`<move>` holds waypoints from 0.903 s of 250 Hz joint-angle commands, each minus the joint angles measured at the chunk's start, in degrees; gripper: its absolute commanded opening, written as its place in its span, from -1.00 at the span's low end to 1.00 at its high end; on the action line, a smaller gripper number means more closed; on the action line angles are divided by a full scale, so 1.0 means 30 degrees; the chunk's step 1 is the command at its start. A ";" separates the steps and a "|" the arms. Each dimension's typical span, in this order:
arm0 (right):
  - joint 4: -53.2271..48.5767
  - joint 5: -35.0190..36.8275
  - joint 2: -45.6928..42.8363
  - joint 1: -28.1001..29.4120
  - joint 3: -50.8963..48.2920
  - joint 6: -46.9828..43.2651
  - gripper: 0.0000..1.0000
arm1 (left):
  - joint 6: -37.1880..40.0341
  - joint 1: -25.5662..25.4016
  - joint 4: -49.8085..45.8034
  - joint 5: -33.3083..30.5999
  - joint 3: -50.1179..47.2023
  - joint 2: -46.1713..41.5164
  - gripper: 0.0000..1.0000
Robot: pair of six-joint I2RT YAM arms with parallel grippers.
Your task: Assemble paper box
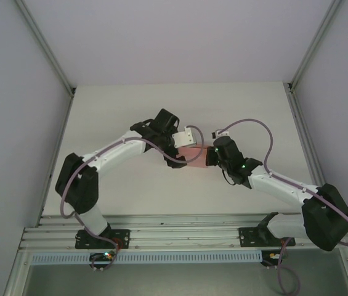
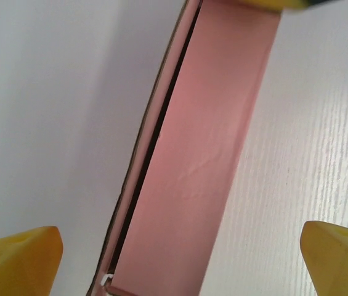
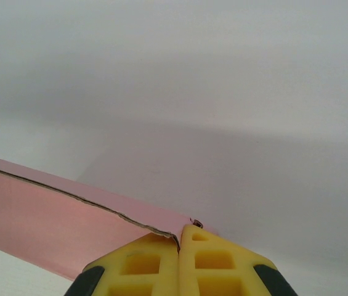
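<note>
With the right hand [image 3: 178,250] pinching the box [image 2: 204,154] wall, close the wide-open left hand [image 2: 180,256] squarely across the box's sides.

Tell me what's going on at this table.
Two robot arms are working on a small pink thin-card box in the middle of the white table. The right gripper has its yellow fingers shut on one edge of the box, holding it. The left gripper is open, with a finger on either side of the box and neither touching it.
</note>
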 commanded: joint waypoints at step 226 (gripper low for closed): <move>-0.1811 0.0283 0.0857 0.0537 0.1179 -0.0876 -1.00 | -0.8070 0.1775 -0.1303 -0.1639 -0.0211 -0.1195 0.04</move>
